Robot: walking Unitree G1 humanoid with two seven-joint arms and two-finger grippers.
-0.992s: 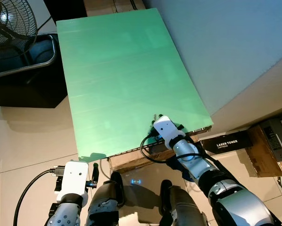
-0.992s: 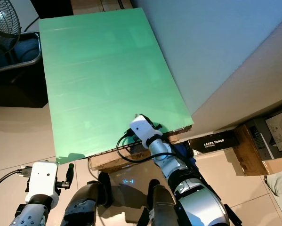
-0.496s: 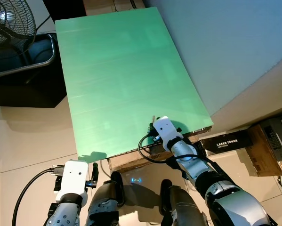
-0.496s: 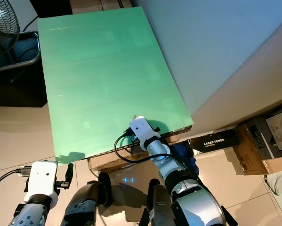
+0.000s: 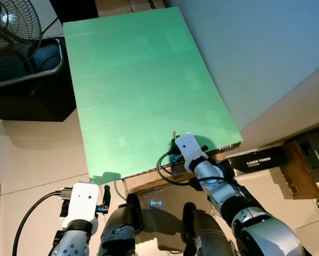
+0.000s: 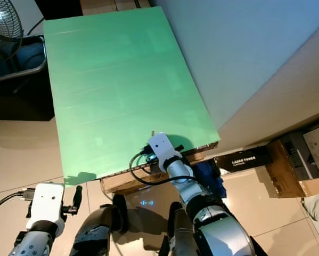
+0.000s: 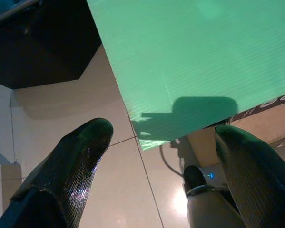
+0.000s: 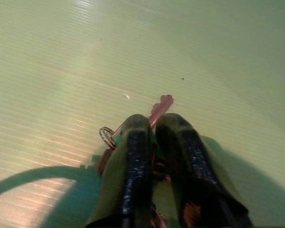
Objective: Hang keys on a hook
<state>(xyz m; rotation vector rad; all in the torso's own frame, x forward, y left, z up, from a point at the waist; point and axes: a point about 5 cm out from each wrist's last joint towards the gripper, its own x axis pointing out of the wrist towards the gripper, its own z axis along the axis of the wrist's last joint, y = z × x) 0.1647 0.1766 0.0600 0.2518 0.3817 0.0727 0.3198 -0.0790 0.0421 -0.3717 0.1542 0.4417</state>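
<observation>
A bunch of keys [image 8: 160, 105] with a reddish key and a metal ring [image 8: 107, 136] lies on the green board [image 5: 138, 80], close to its near edge. My right gripper [image 8: 152, 122] is shut on the keys, its two fingers nearly together over them. In the eye views its white wrist housing [image 5: 187, 147] covers the fingers at the board's near right part. My left gripper [image 7: 163, 130] hangs open low on the left, over the floor beside the board's near left corner.
The green board rests on a cardboard box [image 5: 148, 181] against a grey wall [image 5: 266, 48]. A fan [image 5: 10, 26] and a dark unit with a metal rail [image 5: 26, 72] stand at far left. A black toner box [image 5: 258, 159] and cartons [image 5: 303, 170] lie at right on the tiled floor.
My right wrist has shifted only slightly at the board's near edge, still on the keys. The left arm has not moved.
</observation>
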